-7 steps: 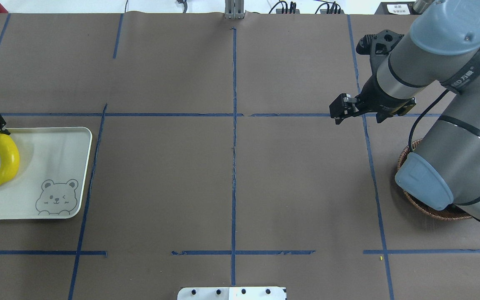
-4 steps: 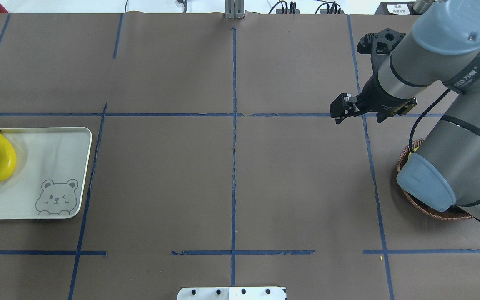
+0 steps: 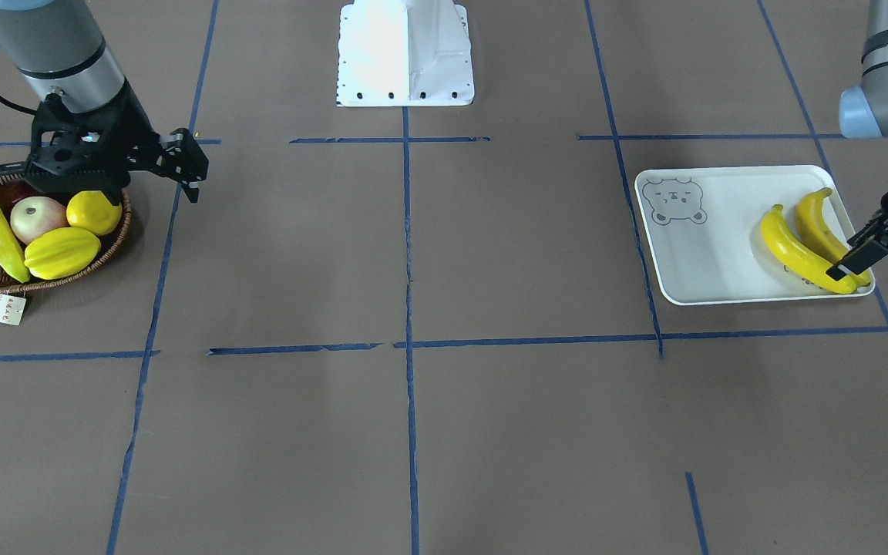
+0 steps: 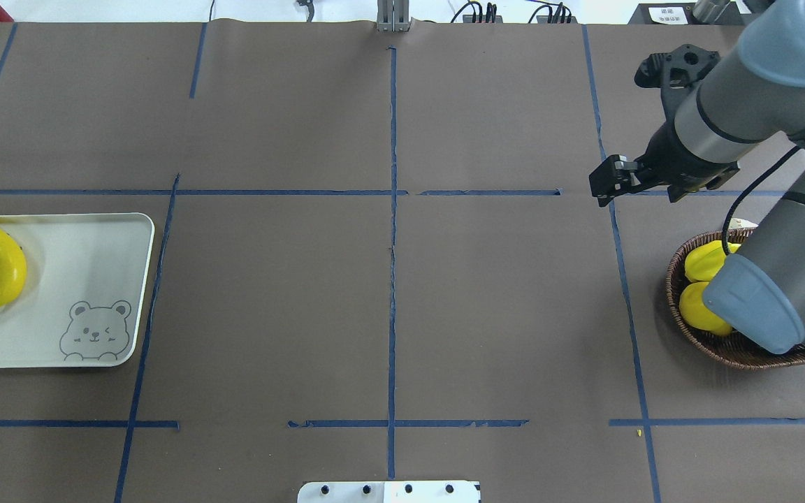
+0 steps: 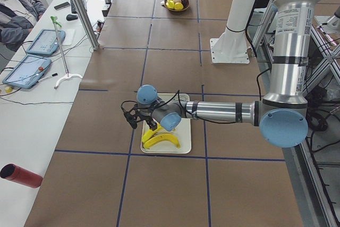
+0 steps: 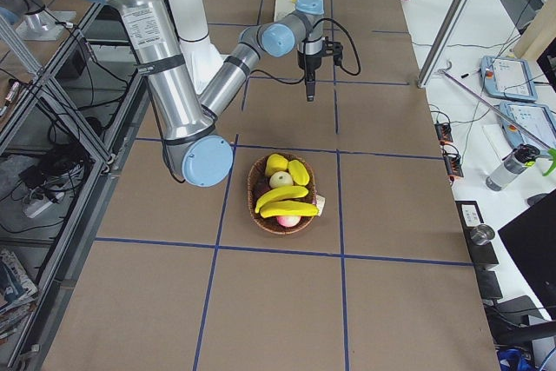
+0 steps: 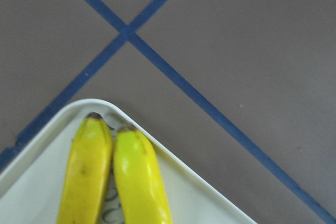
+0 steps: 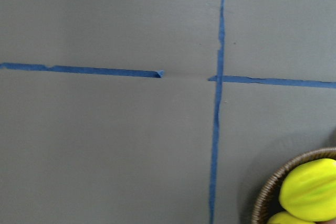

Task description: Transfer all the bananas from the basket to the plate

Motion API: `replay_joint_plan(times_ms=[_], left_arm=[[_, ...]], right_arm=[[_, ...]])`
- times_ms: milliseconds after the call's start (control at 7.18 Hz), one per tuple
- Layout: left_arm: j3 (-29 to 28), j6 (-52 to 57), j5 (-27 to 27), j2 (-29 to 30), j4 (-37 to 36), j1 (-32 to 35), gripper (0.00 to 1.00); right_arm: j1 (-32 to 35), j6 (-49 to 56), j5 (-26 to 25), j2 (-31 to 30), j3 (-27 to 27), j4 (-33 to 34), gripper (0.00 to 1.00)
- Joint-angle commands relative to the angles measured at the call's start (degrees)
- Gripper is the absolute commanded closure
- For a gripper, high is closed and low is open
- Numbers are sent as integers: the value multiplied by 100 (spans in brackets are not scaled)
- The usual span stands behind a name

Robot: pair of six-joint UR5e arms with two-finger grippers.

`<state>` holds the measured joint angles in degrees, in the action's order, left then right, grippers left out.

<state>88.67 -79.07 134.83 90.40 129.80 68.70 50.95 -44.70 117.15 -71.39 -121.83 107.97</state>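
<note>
Left jaws: parted, holding nothing, just off one end of the plate (image 3: 706, 262).
Right jaws: holding nothing, over bare bench (image 4: 388, 314) beside the basket (image 3: 66, 279); how far open, I cannot tell.
On plate: two bananas (image 3: 798, 250), side by side.
In basket: two bananas (image 6: 285, 202), lying among other fruit.
Handling: I should centre my right jaws across the upper banana's middle, clear of the star fruit (image 3: 62, 253).

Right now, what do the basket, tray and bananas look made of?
Basket: woven wicker, dark brown, matte; the weave shows on the rim. Tray: probably plastic or melamine, smooth pale surface with printed bear. Bananas: glossy even yellow skin; possibly plastic replicas, can't confirm.
</note>
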Motion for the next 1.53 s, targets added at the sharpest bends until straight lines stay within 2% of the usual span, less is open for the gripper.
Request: replay_joint_plan(times_ms=[0,139,279,418,557,696,836,975,1393], left_arm=[[763,520,157,13,-7,-328,0],[879,942,88,13,10,-366,0],[950,1355,96,4,19,-357,0],[951,1403,78,4,11,-383,0],[951,1412,87,-5,11,-384,0],[951,1412,87,-5,19,-384,0],[951,1412,87,-5,19,-384,0],[951,1412,87,-5,19,-384,0],[959,1412,87,-14,19,-384,0]], right_arm=[[353,1021,1,-1028,-506,85,0],[380,1198,-34,-1635,-787,-38,0],[389,1209,-43,-2285,-1016,-527,0],[380,1252,-35,-2822,-870,-1428,0],[389,1270,-17,-3341,-643,-2342,0],[389,1279,0,-3651,-127,-3464,0],[389,1288,-8,-3802,391,-4250,1],[380,1340,-17,-3794,823,-4754,2],[372,2166,-17,-3751,950,-4821,13]])
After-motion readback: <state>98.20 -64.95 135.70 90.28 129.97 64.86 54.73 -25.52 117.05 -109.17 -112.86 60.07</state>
